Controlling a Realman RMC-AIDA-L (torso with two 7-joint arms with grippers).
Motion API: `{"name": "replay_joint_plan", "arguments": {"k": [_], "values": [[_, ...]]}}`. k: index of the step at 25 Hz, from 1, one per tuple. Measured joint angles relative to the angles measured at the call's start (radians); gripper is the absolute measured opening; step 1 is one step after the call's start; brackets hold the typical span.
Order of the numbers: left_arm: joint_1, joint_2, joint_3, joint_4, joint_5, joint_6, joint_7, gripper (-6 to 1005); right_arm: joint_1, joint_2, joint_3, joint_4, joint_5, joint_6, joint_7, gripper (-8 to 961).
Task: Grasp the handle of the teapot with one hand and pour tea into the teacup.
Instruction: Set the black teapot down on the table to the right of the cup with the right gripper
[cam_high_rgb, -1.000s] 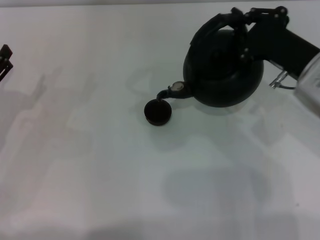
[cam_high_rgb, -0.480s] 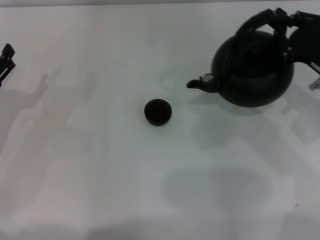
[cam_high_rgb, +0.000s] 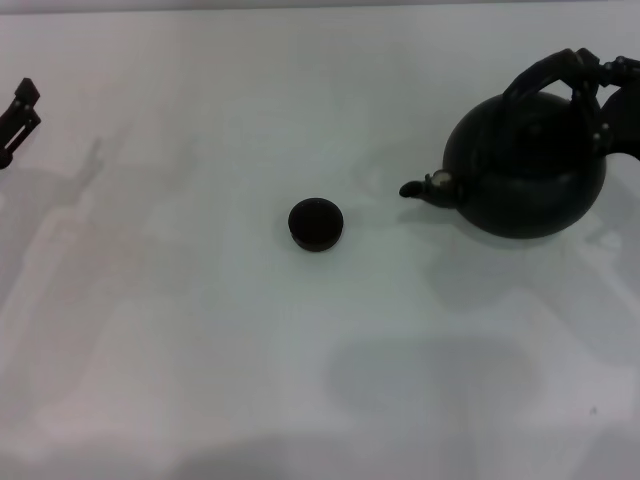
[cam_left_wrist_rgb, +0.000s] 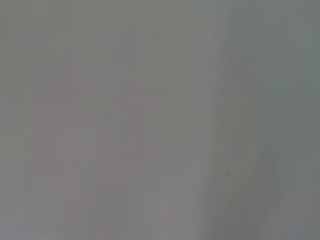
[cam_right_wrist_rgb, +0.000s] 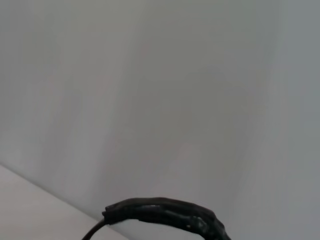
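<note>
Desk (cam_high_rgb: 200, 380) white; teapot (cam_high_rgb: 525, 170) upright at right side, spout toward cup; right gripper (cam_high_rgb: 610, 85) at handle (cam_high_rgb: 545, 75), fingers appear closed on it; left gripper (cam_high_rgb: 15, 120) at left edge, finger state unclear; cup (cam_high_rgb: 316, 223) mid-desk, well apart from spout.
</note>
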Motion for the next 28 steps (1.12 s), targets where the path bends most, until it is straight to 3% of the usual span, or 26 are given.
{"name": "replay_joint_plan", "arguments": {"k": [28], "values": [[-0.010, 0.002, 0.001, -0.001, 0.001, 0.014, 0.000, 873, 0.027, 0.004, 0.001, 0.075, -0.077, 0.022, -0.135, 106]]}}
